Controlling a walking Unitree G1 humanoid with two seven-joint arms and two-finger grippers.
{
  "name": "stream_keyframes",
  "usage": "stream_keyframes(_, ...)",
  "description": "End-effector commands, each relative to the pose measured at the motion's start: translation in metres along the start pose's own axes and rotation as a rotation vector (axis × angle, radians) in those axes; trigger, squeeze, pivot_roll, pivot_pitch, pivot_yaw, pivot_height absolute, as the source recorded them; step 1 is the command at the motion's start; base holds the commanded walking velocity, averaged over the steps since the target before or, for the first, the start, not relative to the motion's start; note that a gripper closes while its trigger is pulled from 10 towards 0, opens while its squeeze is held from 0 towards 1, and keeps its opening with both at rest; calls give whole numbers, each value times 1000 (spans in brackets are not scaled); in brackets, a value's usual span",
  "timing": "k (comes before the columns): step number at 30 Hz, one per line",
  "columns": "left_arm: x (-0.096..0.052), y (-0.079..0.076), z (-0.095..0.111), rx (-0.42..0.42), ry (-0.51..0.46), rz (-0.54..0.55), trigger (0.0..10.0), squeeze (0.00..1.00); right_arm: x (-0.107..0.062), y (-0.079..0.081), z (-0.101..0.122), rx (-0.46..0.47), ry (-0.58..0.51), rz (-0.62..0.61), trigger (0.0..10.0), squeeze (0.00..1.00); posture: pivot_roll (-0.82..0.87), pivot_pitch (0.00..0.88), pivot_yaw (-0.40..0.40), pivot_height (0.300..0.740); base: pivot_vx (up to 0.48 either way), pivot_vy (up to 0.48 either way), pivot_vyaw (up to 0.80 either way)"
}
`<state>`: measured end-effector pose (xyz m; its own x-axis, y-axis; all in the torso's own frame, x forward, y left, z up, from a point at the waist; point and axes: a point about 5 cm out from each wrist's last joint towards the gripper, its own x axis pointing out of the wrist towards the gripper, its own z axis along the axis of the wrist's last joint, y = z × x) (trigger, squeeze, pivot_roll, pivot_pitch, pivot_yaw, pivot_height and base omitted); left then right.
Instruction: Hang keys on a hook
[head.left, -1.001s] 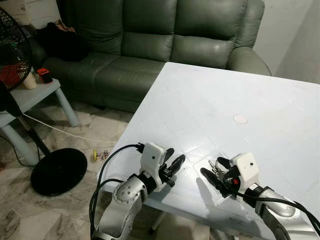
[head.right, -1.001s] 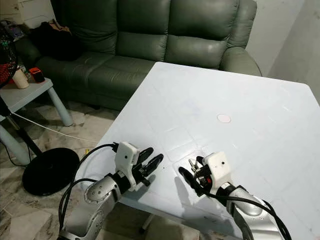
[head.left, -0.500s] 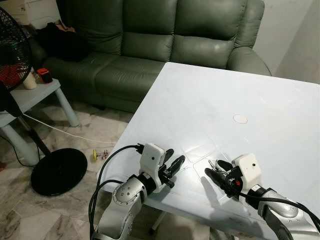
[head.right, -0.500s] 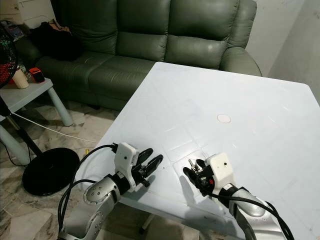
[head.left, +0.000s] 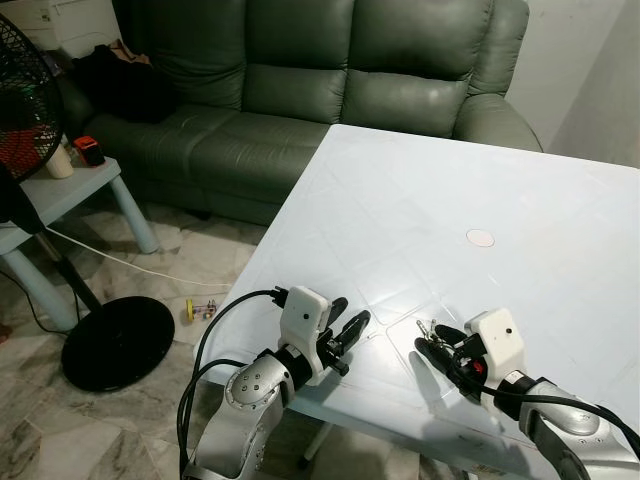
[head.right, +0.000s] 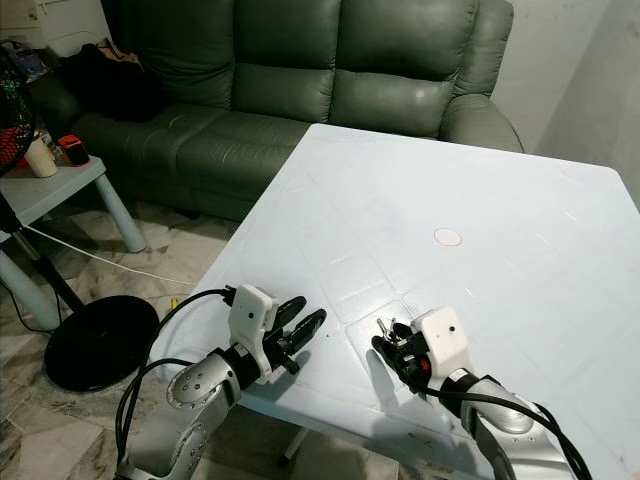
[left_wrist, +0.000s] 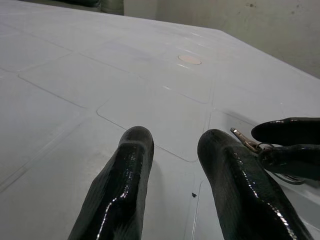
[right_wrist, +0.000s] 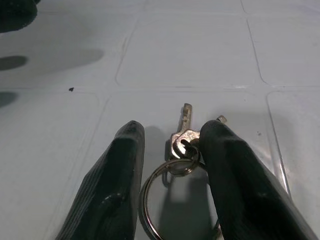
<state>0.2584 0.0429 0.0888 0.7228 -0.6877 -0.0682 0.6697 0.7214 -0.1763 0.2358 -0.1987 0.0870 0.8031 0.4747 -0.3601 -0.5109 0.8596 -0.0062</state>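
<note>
White table (head.left: 480, 190), green sofa (head.left: 300, 80) behind. R hand (right_wrist: 167, 165) fingers spread around keys (right_wrist: 182, 142) w/ ring, resting on table. L hand (head.left: 345, 330) spread, idle at table edge.

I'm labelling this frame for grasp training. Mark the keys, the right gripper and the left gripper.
keys (right_wrist: 182, 137), right wrist view, on the key heads at the ring.
right gripper (head.left: 440, 352), left eye view, between its fingertips.
left gripper (head.left: 350, 325), left eye view, between its fingertips.

i see a green sofa (head.left: 330, 70) beyond the white table's (head.left: 520, 190) far edge, a black fan (head.left: 25, 110) and low side table (head.left: 55, 195) off its left side, marble floor (head.left: 150, 290) below.
</note>
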Motion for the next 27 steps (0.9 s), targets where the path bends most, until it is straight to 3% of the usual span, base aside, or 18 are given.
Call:
stream_keyframes(1,1,-4,3,-3,-13,-2,10000,0,-2,1,4,-24,2,-1,10000,0,-2,13,-6,740,0,0,0)
stream_keyframes(13,3,-4,4,-9,-18,-6,10000,0,-1,0,5,-24,4,-13,10000,0,-7,1,-6,740,0,0,0)
stream_keyframes(21,3,-4,5,-10,-20,-5,10000,0,-4,0,3,-42,13,-1,8392,0,-8,0,-7,740,0,0,0)
stream_keyframes(22,3,-4,5,-10,-20,-5,10000,0,-4,0,3,-41,13,7,4549,0,-8,0,-6,740,0,0,0)
stream_keyframes(24,3,-4,5,-10,-21,-5,10000,0,-5,1,3,-44,12,13,4784,0,-8,0,-6,740,0,0,0)
stream_keyframes(25,3,-4,5,-12,-21,-5,10000,0,-5,1,3,-48,9,13,3451,0,-8,0,-6,740,0,0,0)
stream_keyframes(26,3,-4,5,-12,-21,-5,10000,0,-5,1,3,-48,9,13,3451,0,-8,0,-6,740,0,0,0)
stream_keyframes(27,3,-4,5,-12,-21,-4,10000,0,-5,0,4,-57,5,9,1529,0,-8,1,-7,740,0,0,0)
